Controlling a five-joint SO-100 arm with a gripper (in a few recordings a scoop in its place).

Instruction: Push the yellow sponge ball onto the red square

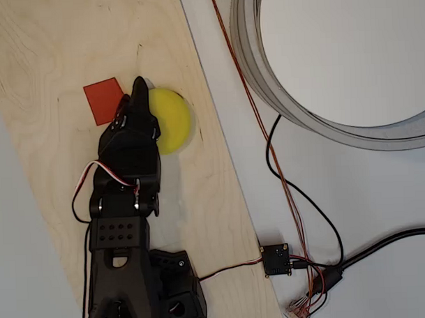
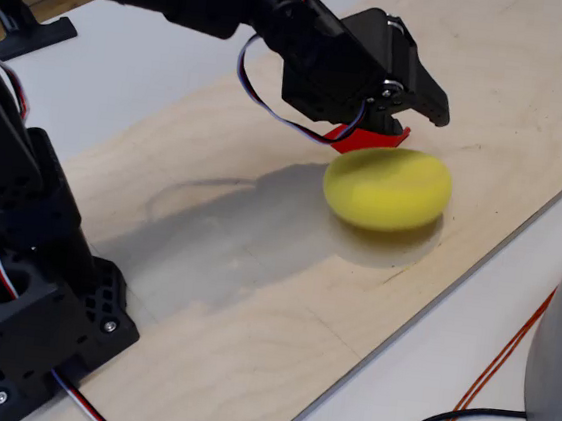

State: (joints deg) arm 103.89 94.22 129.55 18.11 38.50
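Hovering gripper [image 1: 138, 88] (jaws look part open, empty) between yellow sponge ball [image 1: 171, 121] and red square [image 1: 104, 101]; wrong side, a nudge could roll it away.

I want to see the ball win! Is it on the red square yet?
Not yet. The yellow sponge ball sits on the wooden board beside the red square, not on it. The tool is down between them, by the ball. Left: push the ball across onto the red.
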